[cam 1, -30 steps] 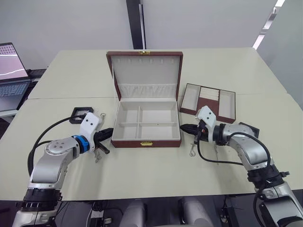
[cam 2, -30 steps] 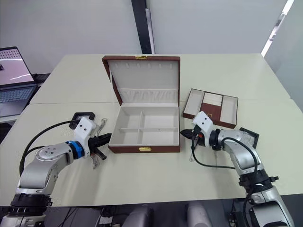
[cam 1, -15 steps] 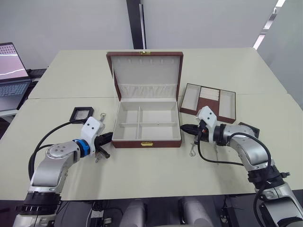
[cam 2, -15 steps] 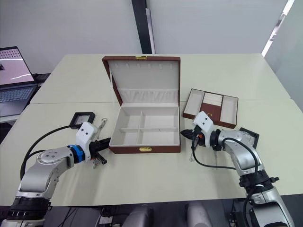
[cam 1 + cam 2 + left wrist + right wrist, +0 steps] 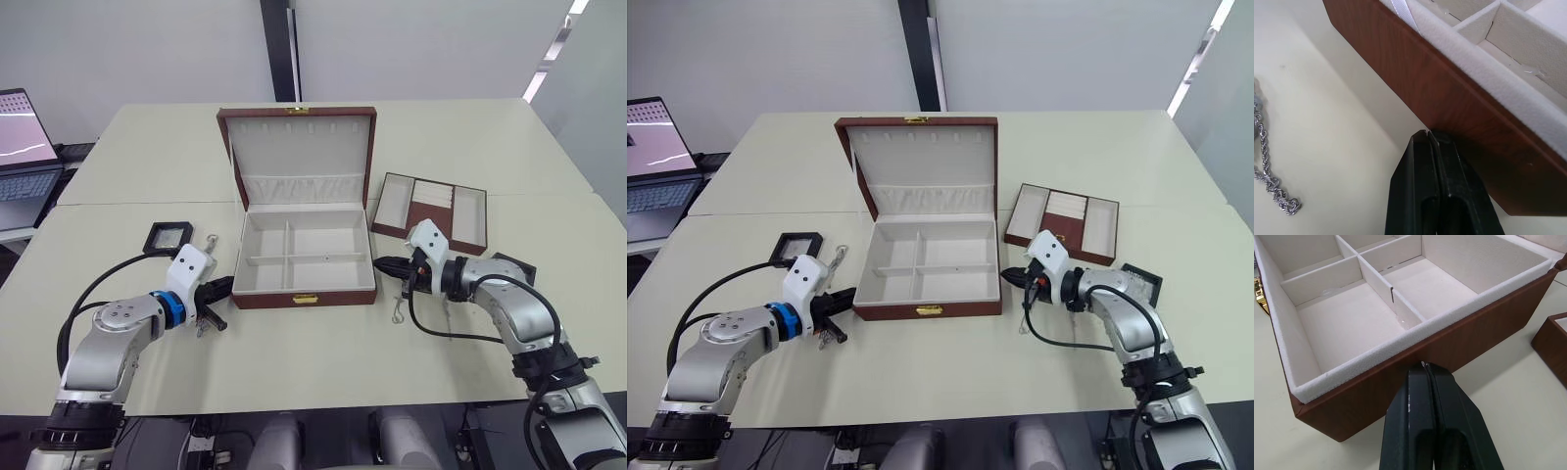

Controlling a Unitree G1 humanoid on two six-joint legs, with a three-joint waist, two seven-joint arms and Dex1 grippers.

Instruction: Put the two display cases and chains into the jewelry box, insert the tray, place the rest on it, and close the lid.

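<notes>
Since a second ago we are seeing the jewelry box point(image 5: 306, 255) sitting slightly turned, its lid point(image 5: 298, 152) edge shifted a little toward the robot's left, while the left gripper point(image 5: 217, 290) has drawn back and down so the display case point(image 5: 168, 236) on the left side is now lying fully uncovered on the table point(image 5: 323, 362). The box is standing open in the middle with its lid upright, and its four cream compartments are holding nothing. The tray point(image 5: 431, 209) is resting apart from the box on the robot's right, its cream side compartments looking bare. A second display case point(image 5: 1141, 284) is lying beyond the right forearm. The left gripper is pressing its clenched fingers point(image 5: 1432, 196) against the box's left wall, gripping nothing, with a chain point(image 5: 1266, 171) lying just beside it on the table. The right gripper point(image 5: 384, 264) is likewise clamped together on nothing, its fingers point(image 5: 1432, 426) touching the box's right wall, and another chain point(image 5: 399, 311) is lying on the table just below it.
</notes>
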